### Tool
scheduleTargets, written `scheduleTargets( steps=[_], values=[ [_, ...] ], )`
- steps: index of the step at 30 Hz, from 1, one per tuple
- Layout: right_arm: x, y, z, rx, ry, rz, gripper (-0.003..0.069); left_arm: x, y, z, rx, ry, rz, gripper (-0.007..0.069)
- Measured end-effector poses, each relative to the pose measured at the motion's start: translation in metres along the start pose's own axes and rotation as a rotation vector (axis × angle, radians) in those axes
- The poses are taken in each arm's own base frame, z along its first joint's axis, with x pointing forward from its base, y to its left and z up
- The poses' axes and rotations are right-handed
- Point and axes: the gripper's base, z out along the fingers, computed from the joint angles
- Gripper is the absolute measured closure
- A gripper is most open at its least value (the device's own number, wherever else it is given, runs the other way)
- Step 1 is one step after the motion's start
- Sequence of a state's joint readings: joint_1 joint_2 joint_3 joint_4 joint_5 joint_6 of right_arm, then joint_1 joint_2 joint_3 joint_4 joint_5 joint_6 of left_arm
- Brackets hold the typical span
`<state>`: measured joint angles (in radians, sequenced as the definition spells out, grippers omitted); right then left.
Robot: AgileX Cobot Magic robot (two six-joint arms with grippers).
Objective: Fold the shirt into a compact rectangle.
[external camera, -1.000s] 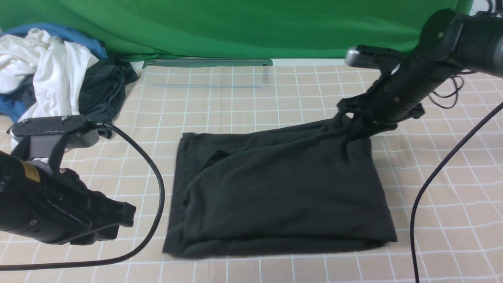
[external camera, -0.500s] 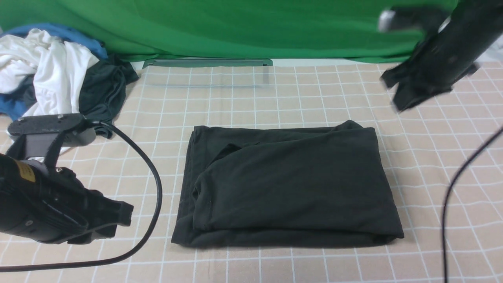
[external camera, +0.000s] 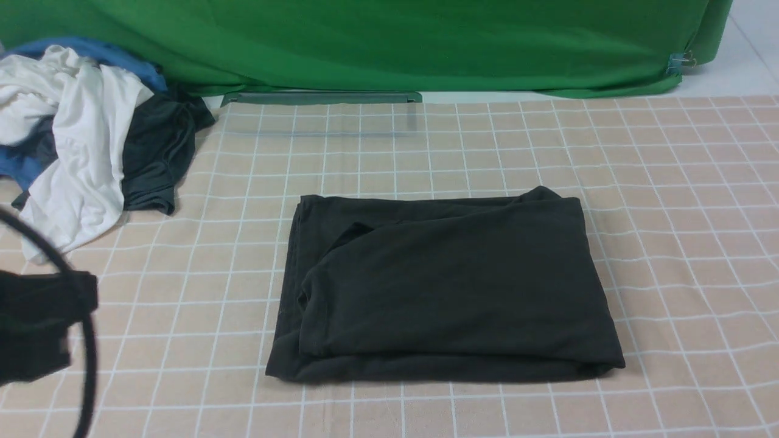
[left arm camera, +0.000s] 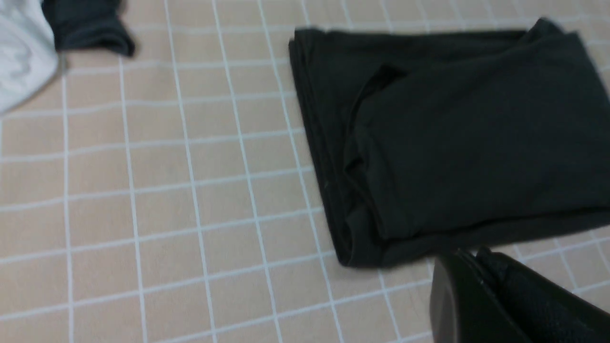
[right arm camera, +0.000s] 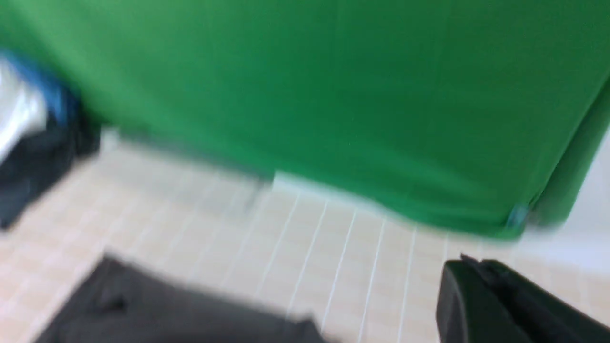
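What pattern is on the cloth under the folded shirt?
The table cloth is beige with a grid of thin white lines; the front view shows it best, around the shirt.

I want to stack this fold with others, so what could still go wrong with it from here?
1. The shirt has an uneven left side, with a pocket-like gap in the layers; it may spread when lifted.
2. The far right corner bulges, so the rectangle may not sit flat.
3. The clothes pile lies nearby, inviting mix-ups.
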<state>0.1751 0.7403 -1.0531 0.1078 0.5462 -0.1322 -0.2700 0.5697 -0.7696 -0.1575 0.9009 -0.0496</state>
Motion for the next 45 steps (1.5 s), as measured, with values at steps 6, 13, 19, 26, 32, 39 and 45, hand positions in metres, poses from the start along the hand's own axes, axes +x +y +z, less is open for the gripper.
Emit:
scheduleTargets(
  steps=[6,13,19,26,32,39,45],
  values=[
    [0.064,0.002,-0.061,0.052,-0.372,-0.002,0.0621,0.017,0.006,-0.038,-0.068,-0.185,0.081,0.0606],
    [0.112,0.004,-0.075,0.075,-0.469,-0.035,0.0621,0.047,0.016,-0.029,-0.113,-0.195,0.073,0.0606],
    [0.116,0.004,-0.078,0.079,-0.489,-0.042,0.0587,0.074,0.021,-0.003,-0.076,-0.225,0.022,0.0606],
    [0.116,0.004,-0.078,0.080,-0.492,-0.043,0.0534,0.061,0.018,-0.001,-0.021,-0.444,-0.003,0.0606],
    [0.116,0.004,-0.078,0.081,-0.493,-0.047,0.0519,0.056,0.018,-0.004,-0.032,-0.511,0.026,0.0606],
    [0.116,0.004,-0.078,0.081,-0.493,-0.048,0.0515,0.056,0.019,-0.004,-0.045,-0.513,0.043,0.0606],
    [0.116,0.004,-0.078,0.081,-0.493,-0.048,0.0512,0.056,0.020,-0.004,-0.073,-0.514,0.110,0.0606]
  ],
)
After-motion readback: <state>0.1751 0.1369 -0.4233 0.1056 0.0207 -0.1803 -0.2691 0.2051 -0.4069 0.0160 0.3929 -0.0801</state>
